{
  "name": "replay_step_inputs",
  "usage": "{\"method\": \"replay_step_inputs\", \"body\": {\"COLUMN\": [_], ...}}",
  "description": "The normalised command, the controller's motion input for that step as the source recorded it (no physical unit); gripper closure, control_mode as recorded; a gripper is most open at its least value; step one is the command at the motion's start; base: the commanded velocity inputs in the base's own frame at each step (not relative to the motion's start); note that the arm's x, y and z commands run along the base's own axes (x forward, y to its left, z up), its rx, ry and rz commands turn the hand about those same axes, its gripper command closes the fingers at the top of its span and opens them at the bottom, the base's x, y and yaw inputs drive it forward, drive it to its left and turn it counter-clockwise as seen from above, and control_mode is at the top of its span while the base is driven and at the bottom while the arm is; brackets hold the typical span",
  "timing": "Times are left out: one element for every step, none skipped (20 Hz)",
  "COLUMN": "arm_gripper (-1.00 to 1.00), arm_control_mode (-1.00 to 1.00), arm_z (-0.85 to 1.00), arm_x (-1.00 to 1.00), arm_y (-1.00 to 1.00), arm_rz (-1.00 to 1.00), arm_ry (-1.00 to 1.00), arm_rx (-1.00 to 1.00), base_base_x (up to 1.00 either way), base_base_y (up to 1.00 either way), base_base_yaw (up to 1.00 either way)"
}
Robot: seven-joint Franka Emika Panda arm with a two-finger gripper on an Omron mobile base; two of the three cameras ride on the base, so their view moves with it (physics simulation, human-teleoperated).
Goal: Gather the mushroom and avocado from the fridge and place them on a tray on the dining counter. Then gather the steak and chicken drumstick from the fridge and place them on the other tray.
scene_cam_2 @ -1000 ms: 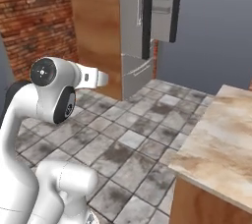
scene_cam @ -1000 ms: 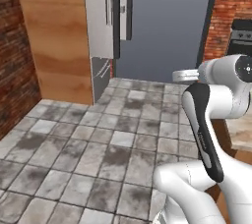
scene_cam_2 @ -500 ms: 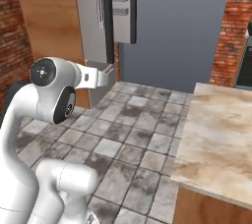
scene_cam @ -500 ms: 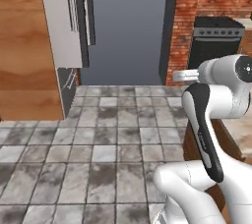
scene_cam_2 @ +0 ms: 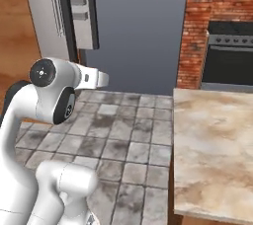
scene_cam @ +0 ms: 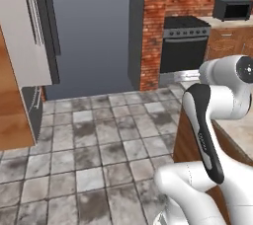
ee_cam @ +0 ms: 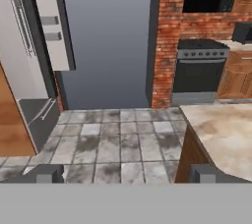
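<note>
Tiled kitchen floor (ee_cam: pixel 113 144), fridge (ee_cam: pixel 34 70) left, oven (ee_cam: pixel 199 73) right, marble tabletop (scene_cam_2: pixel 212 145) nearby; tool (ee_cam: pixel 125 174) spread wide, holding nothing.

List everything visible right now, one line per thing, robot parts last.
fridge: one, grey, far left, door with vertical handle swung open showing door shelves.
brick wall: one, red, right of the grey panel.
oven: one, dark with steel top, set against the brick wall.
microwave: two, dark, one above the oven, one on the wooden cabinet right of the oven.
counter: one, beige marble-look top, near right.
floor: grey stone tiles, centre.
arm: one, white with dark joints.
end effector: one, dark tips wide apart, holding nothing.
</note>
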Motion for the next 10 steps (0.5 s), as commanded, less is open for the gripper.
{"method": "replay_step_inputs", "body": {"arm_gripper": [-1.0,-1.0,-1.0,-1.0,-1.0,-1.0,-1.0,-1.0,-1.0,-1.0], "arm_control_mode": [1.0,1.0,1.0,1.0,1.0,1.0,1.0,1.0,1.0,1.0], "arm_z": [0.0,0.0,0.0,0.0,0.0,0.0,0.0,0.0,0.0,0.0], "arm_x": [0.0,0.0,0.0,0.0,0.0,0.0,0.0,0.0,0.0,0.0], "arm_y": [0.0,0.0,0.0,0.0,0.0,0.0,0.0,0.0,0.0,0.0], "arm_rz": [0.0,0.0,0.0,0.0,0.0,0.0,0.0,0.0,0.0,0.0], "arm_ry": [0.0,0.0,0.0,0.0,0.0,0.0,0.0,0.0,0.0,0.0], "arm_rx": [0.0,0.0,0.0,0.0,0.0,0.0,0.0,0.0,0.0,0.0], "base_base_x": [0.95,1.0,1.0,1.0,1.0,1.0,1.0,1.0,1.0,1.0], "base_base_y": [0.3,0.22,0.24,0.24,0.23,0.18,0.2,0.2,0.16,0.13], "base_base_yaw": [-0.33,-0.3,-0.28,-0.26,-0.24,-0.22,-0.19,-0.16,-0.12,-0.09]}}
